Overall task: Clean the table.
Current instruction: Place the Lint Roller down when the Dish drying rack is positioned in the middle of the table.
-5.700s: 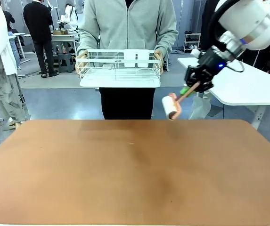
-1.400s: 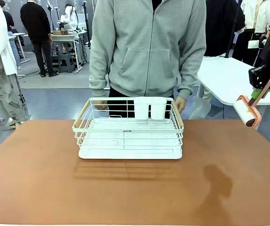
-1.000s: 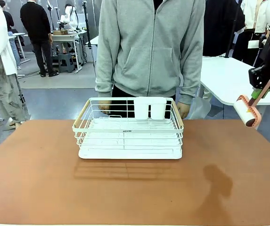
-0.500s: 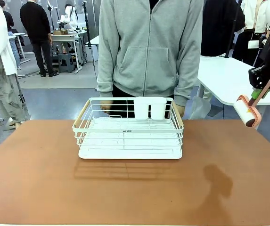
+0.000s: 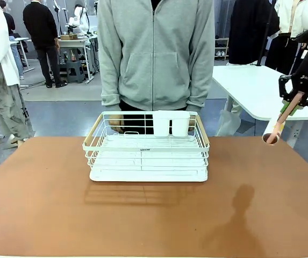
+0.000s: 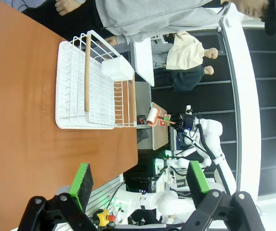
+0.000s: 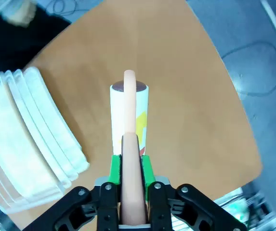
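Here the right claw (image 7: 129,190) pinches the lint roller (image 7: 129,113) handle; the roller hangs lengthwise over the worktop (image 5: 154,215), which lies below. The left claw (image 6: 138,180) is spread; the dish rack (image 5: 146,146) sits beyond.

Tabletop (image 5: 154,215) reddish-brown, matte. Dish rack (image 5: 145,148) white wire, pale wood handles. Lint roller (image 7: 128,120) white, peach handle, yellow mark. Person's hoodie (image 5: 156,51) grey.
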Action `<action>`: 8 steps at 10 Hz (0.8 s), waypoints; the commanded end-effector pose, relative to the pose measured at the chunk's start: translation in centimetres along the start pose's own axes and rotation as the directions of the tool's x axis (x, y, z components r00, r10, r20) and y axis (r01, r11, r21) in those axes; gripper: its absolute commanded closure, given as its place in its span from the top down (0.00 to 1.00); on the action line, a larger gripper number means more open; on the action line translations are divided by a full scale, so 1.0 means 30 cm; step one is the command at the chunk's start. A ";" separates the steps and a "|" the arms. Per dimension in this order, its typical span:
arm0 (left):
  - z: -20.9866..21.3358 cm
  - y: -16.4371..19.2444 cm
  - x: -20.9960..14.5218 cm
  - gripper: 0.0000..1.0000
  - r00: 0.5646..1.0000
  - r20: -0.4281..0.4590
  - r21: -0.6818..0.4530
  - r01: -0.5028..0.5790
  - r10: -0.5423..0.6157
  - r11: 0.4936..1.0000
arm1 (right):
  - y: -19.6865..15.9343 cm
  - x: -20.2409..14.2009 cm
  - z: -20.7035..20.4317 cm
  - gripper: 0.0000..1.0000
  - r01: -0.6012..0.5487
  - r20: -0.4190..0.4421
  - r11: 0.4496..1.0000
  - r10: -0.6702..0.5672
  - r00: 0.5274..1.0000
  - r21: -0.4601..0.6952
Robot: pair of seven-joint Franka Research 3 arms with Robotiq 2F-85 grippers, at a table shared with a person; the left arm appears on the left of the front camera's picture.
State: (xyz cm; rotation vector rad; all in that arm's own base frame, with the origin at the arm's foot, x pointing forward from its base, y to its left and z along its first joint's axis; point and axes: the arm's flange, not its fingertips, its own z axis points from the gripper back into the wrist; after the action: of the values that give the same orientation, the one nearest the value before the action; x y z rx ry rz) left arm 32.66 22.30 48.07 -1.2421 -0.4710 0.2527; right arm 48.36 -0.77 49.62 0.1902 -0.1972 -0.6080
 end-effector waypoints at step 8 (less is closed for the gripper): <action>0.008 -0.004 -0.003 1.00 1.000 0.003 -0.006 0.005 -0.005 1.000 | -0.004 0.061 -0.372 0.21 0.669 0.035 0.644 -0.729 0.683 0.372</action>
State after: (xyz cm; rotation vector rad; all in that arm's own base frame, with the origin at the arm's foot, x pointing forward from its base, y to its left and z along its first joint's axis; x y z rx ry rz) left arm 32.67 22.29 48.07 -1.2420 -0.4708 0.2525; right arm 52.70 -1.47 40.48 0.5286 -0.3780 -1.3833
